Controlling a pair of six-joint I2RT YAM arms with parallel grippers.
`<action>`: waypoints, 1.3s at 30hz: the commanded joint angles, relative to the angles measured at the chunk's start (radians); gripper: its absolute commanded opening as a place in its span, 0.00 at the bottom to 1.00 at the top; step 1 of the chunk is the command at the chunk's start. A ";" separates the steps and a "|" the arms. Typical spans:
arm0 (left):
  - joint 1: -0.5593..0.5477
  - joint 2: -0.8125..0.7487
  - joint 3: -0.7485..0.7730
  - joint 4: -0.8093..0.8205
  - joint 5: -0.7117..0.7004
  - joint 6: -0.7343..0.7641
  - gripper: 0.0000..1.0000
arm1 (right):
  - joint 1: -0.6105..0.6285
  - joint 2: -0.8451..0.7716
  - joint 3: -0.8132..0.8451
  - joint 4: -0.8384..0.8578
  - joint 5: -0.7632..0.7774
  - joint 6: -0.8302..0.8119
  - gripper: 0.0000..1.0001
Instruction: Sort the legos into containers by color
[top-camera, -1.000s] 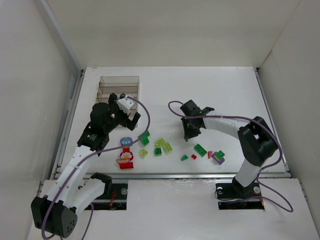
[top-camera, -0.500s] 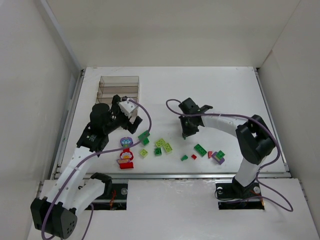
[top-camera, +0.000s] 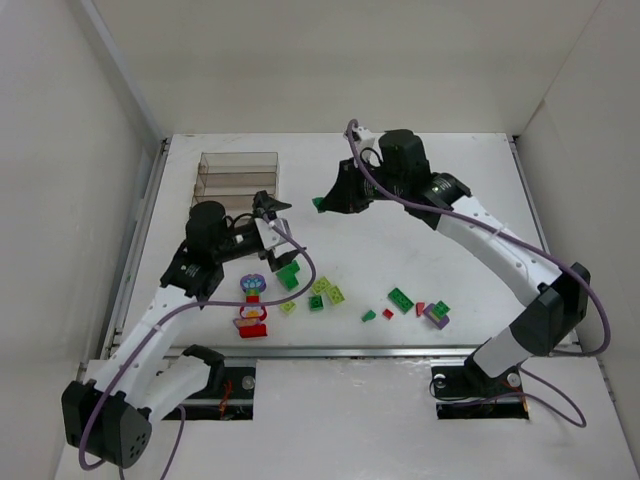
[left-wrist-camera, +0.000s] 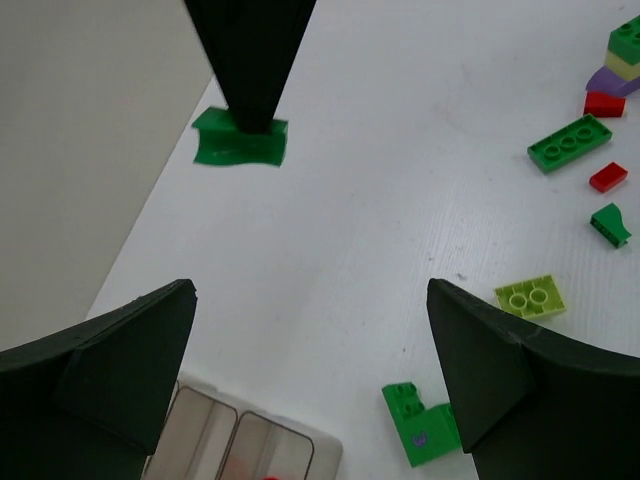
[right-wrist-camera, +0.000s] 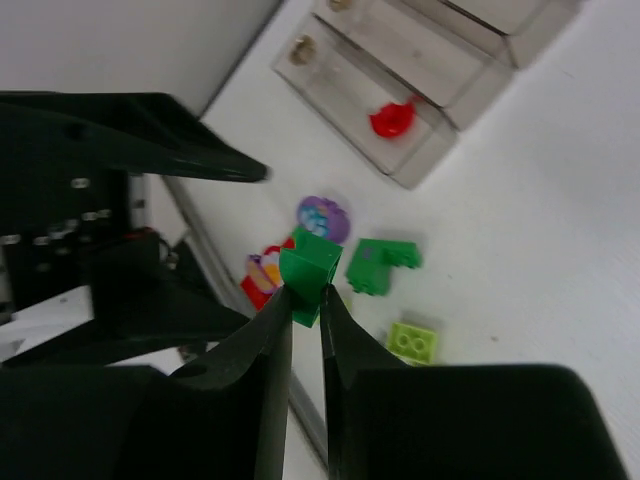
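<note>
The right gripper (right-wrist-camera: 305, 300) is pinching a small dark green plastic brick (right-wrist-camera: 312, 262) aloft, right of the clear brownish divided tray (top-camera: 238, 157) (a red piece (right-wrist-camera: 393, 118) inside); the left gripper (left-wrist-camera: 310, 290) is gaping, empty.

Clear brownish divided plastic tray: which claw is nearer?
Left. The left claw hangs open just off the near right corner of the tray; the right claw, shut on a small dark green plastic brick, sits farther out to its right.

white table (top-camera: 340, 245) | far left — tinted tray (top-camera: 238, 155) | near edge — scattered green, lime, red, purple bricks (top-camera: 401, 299), flower-topped piece (top-camera: 252, 320)
</note>
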 joint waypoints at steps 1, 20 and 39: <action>-0.032 0.035 0.055 0.138 0.090 0.041 1.00 | 0.020 0.001 0.008 0.098 -0.166 0.041 0.00; -0.139 0.089 0.101 0.161 -0.064 0.043 0.36 | 0.060 0.001 -0.029 0.147 -0.177 0.071 0.00; -0.106 -0.034 0.044 -0.130 -0.416 0.027 0.58 | 0.060 0.001 -0.048 0.044 0.075 0.071 0.51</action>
